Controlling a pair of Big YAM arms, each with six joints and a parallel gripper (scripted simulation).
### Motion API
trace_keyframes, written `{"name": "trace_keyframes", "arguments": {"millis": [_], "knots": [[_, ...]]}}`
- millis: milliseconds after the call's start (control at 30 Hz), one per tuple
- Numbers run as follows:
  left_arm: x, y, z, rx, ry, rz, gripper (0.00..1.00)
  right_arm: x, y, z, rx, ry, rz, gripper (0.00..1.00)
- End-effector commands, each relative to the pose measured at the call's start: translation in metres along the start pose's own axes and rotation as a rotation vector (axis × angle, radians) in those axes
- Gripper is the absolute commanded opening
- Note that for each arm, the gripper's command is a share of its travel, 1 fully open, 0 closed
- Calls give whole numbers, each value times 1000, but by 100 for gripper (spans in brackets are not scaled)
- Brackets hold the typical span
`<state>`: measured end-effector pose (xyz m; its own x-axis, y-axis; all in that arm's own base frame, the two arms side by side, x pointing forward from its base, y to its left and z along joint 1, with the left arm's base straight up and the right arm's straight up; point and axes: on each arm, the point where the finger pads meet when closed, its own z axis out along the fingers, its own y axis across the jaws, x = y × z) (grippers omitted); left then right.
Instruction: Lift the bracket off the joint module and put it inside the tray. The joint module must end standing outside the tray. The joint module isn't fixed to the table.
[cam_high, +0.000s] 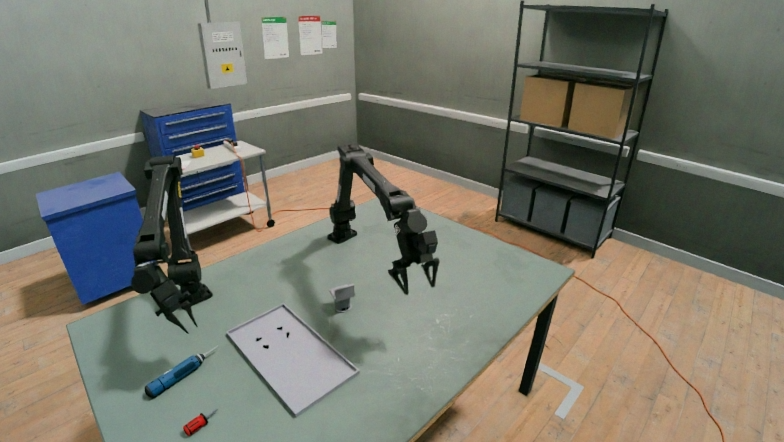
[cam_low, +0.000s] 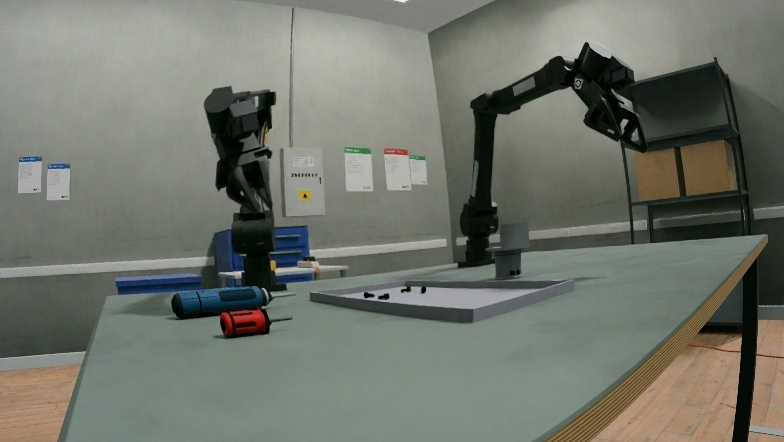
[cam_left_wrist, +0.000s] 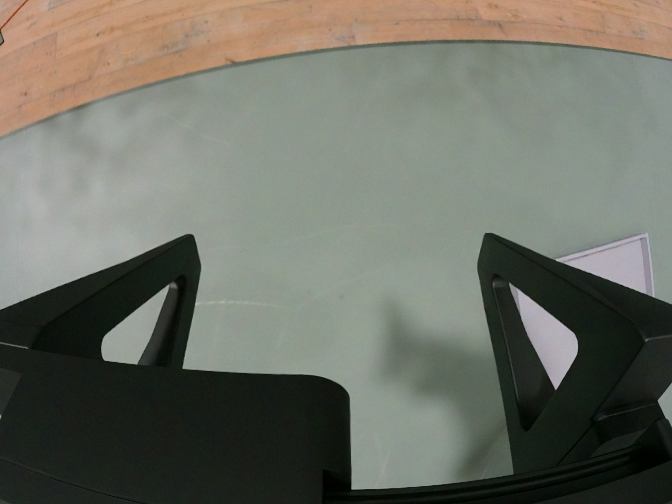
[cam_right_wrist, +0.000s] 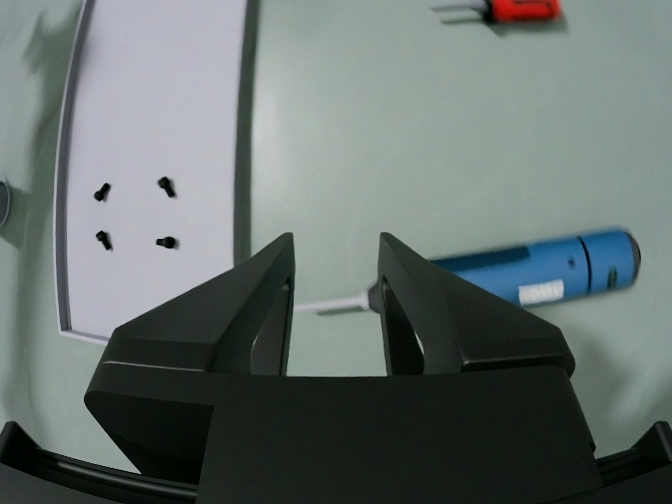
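The bracket (cam_high: 344, 291) (cam_low: 514, 236), a light grey angled plate, sits on top of the grey joint module (cam_high: 342, 307) (cam_low: 507, 267), which stands upright on the table outside the tray (cam_high: 307, 373) (cam_low: 466, 299) (cam_left_wrist: 613, 265) (cam_right_wrist: 157, 108). My left gripper (cam_high: 420, 289) (cam_low: 633, 144) (cam_left_wrist: 339, 249) is wide open and empty, in the air to the right of the module in the top view. My right gripper (cam_high: 192, 328) (cam_right_wrist: 336, 249) is partly open with nothing between its fingers, high above the table on the tray's other side from the module.
Several black screws (cam_high: 266, 346) (cam_right_wrist: 168, 242) lie in the tray. A blue electric screwdriver (cam_high: 174, 376) (cam_low: 219, 301) (cam_right_wrist: 542, 271) lies below my right gripper. A red screwdriver (cam_high: 195, 424) (cam_low: 244, 322) (cam_right_wrist: 523, 9) lies near it.
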<state>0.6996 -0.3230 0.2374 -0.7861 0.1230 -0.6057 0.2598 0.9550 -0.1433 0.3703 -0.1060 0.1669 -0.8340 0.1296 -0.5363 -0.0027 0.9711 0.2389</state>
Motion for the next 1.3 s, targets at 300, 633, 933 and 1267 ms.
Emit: {"name": "trace_keyframes", "arguments": {"millis": [300, 633, 933, 1267], "knots": [[9, 54, -132, 234, -207, 223, 100, -94, 130, 68, -96, 248, -443, 29], [62, 74, -180, 352, -291, 363, 100, -97, 222, 105, -137, 373, -681, 29], [130, 80, -219, 471, -370, 481, 100, -62, 345, 144, -173, 528, -998, 29], [209, 60, -261, 617, -486, 619, 100, -21, 443, 159, -181, 602, -1247, 29]]}}
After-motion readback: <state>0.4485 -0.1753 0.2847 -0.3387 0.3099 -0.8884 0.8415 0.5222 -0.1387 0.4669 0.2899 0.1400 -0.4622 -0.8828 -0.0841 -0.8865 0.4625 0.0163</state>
